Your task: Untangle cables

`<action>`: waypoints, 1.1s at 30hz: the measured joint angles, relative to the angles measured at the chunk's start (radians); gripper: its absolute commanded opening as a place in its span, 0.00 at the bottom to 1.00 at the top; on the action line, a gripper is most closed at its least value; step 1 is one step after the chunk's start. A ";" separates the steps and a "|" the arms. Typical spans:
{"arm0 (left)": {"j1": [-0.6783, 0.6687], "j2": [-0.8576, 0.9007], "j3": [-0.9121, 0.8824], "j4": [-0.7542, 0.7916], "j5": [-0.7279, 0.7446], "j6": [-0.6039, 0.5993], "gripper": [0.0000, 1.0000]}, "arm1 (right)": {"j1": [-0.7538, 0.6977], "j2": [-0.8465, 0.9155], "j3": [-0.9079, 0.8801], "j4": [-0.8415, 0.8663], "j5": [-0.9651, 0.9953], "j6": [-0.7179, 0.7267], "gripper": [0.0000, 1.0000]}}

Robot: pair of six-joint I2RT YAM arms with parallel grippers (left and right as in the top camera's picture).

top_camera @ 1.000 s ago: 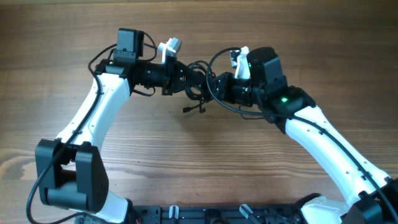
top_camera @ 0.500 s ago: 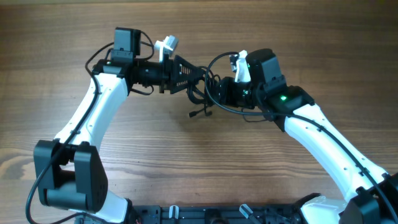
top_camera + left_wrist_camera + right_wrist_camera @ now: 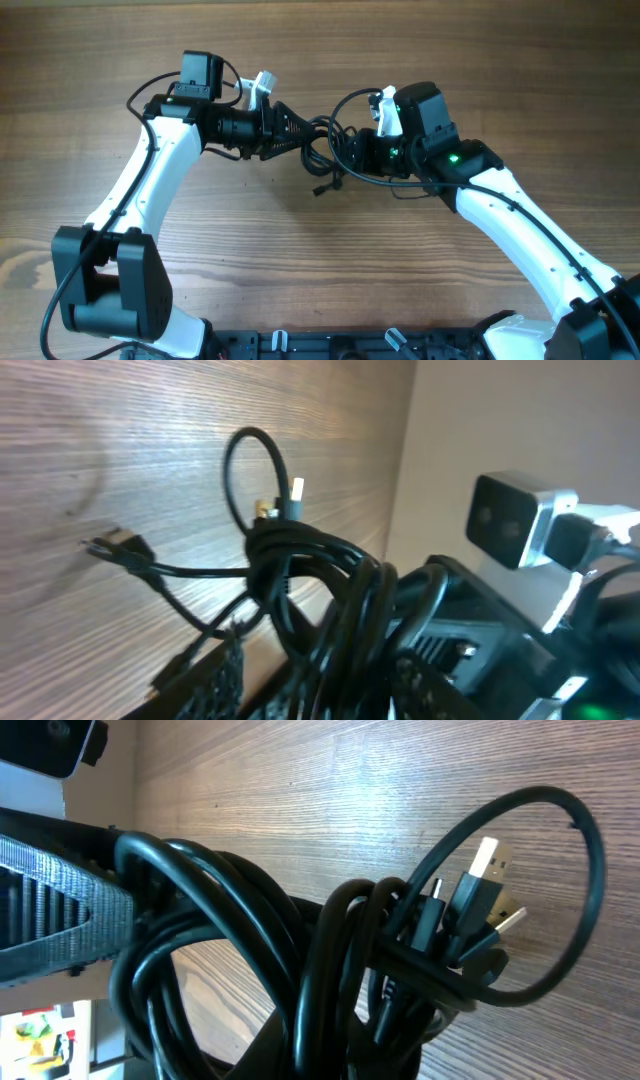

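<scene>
The tangled cables [image 3: 328, 135] hang bunched above the desk [image 3: 300, 260] at far centre, with the right claw [image 3: 352, 150] clamped on them and the left claw [image 3: 300, 128] against the bundle, its grip impossible to tell.

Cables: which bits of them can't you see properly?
- Knot in the cables: tiny in overhead; strands cover each other in both wrist views.
- Bundle's lower end: cut off by the bottom edge in both wrist views.
- Left gripper fingertips: overhead, hidden among the cables.
</scene>
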 measured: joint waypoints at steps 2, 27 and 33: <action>-0.013 0.000 0.000 -0.001 -0.014 0.030 0.33 | 0.000 0.003 0.000 -0.004 0.000 0.000 0.04; -0.036 0.000 0.002 -0.166 -0.045 0.437 0.33 | -0.006 0.005 -0.001 -0.131 -0.222 -0.796 0.04; -0.025 0.000 0.002 -0.219 -0.043 0.512 0.34 | -0.006 0.005 -0.001 -0.130 -0.224 -0.765 0.04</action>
